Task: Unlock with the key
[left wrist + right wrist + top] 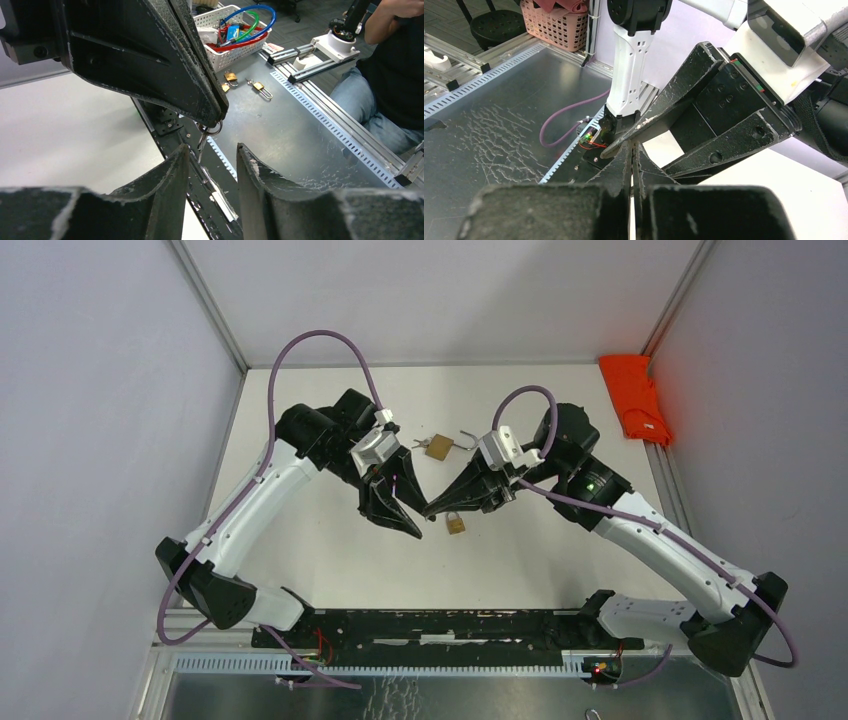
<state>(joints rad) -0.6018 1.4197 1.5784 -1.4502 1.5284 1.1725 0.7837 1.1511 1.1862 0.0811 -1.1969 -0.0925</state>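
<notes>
Table (pixel 320 540): both arms meet over its centre.

Right gripper (pixel 219 111), centre of frame: clenched on key ring (pixel 214 131), key (pixel 201 142) dangling below the tips.

Left gripper (pixel 212 150): part-open, grasping nothing, fingers flanking the hanging key from below.

Brass padlock (pixel 455 524): flat on table just below the meeting tips, untouched. Second padlock (pixel 438 447) lies above centre.

Step judged: key regrasp or handover – insertion not begun. Next: left closes squarely on the key, then aligns blade with keyhole.
</notes>
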